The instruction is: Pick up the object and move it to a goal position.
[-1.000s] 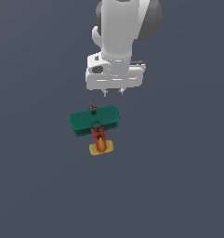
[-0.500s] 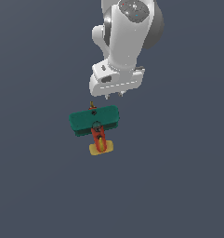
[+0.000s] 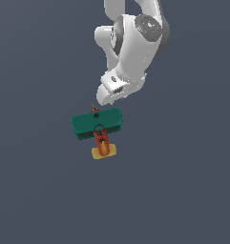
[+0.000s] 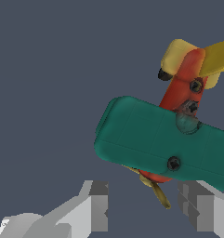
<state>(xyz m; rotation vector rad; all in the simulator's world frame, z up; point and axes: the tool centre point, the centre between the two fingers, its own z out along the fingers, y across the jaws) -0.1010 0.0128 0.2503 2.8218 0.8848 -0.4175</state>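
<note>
Spread apart and gripping nothing, the claw [image 4: 143,209] hangs over the plane's [image 3: 97,127] nose end; in the wrist view its two grey fingers [image 4: 98,205] flank the propeller [image 4: 154,190] with a clear gap on each side. On the exterior view the white arm [image 3: 130,52] tilts down toward it from above. Lying flat on the dark floor [image 3: 35,190], well away from every edge, the plane shows teal wings [image 4: 155,142], a red body [image 4: 181,88], a yellow tail [image 3: 104,151] and black screws [image 4: 174,163].
</note>
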